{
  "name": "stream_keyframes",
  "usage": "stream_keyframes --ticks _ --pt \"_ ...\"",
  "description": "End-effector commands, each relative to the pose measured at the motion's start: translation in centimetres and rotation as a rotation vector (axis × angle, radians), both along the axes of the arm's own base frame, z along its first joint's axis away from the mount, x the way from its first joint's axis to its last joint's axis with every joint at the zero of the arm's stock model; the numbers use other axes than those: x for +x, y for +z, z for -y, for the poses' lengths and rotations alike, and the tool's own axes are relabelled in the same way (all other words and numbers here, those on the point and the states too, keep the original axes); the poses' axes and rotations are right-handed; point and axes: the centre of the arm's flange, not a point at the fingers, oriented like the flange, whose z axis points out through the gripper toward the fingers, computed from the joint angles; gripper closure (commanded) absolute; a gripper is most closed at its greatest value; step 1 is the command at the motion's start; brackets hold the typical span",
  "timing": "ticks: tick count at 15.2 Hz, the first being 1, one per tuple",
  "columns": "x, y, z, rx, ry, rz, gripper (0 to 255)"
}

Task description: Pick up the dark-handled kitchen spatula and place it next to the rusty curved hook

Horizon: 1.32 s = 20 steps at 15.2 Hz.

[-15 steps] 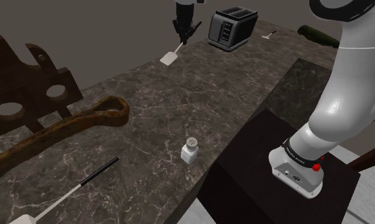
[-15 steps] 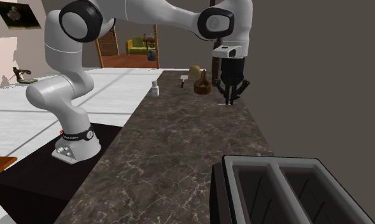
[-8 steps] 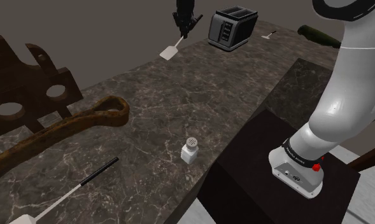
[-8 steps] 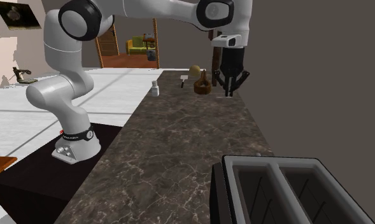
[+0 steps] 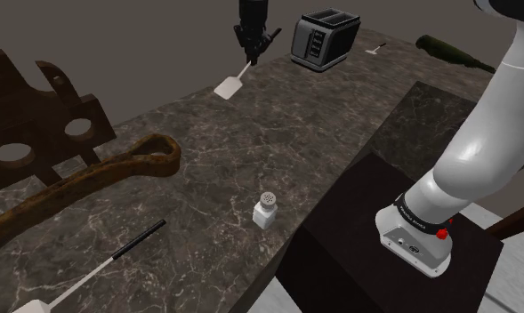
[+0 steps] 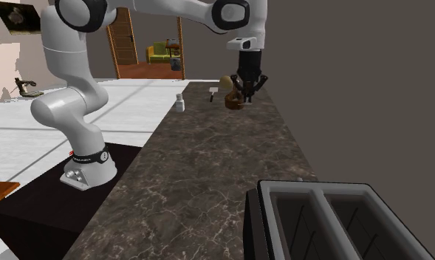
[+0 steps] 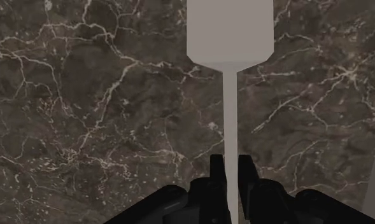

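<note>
My gripper (image 5: 249, 51) is shut on the thin shaft of a spatula (image 5: 229, 84), which hangs with its pale flat blade down over the far part of the dark marble counter (image 5: 251, 142). In the wrist view the fingers (image 7: 218, 173) clasp the shaft, and the blade (image 7: 230, 28) lies beyond them over the marble. The dark handle end sticks out past the hand. The rusty curved hook (image 5: 117, 171) lies on the counter toward the shoulder view's left, well apart from the gripper. In the second exterior view the gripper (image 6: 247, 90) hangs over the counter's far end.
A second spatula with a dark handle (image 5: 98, 268) lies near the counter's front corner. A salt shaker (image 5: 265, 211) stands near the edge by the stand (image 5: 375, 258). A toaster (image 5: 320, 38) sits at the far end and a dark wooden block (image 5: 37, 124) behind the hook.
The gripper has carried the spatula leftward in the shoulder view, away from the toaster and toward the hook; in the second exterior view it moved left and farther away.
</note>
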Motion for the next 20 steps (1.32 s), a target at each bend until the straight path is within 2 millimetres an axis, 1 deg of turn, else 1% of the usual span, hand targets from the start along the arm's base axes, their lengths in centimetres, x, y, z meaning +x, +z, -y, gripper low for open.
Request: stream_keyframes --ticks 1,20 --pt "-1.9 -0.2 -1.6 0.000 -0.001 0.000 255" --pt "-19.3 -0.2 -19.6 0.000 -0.001 0.000 255"
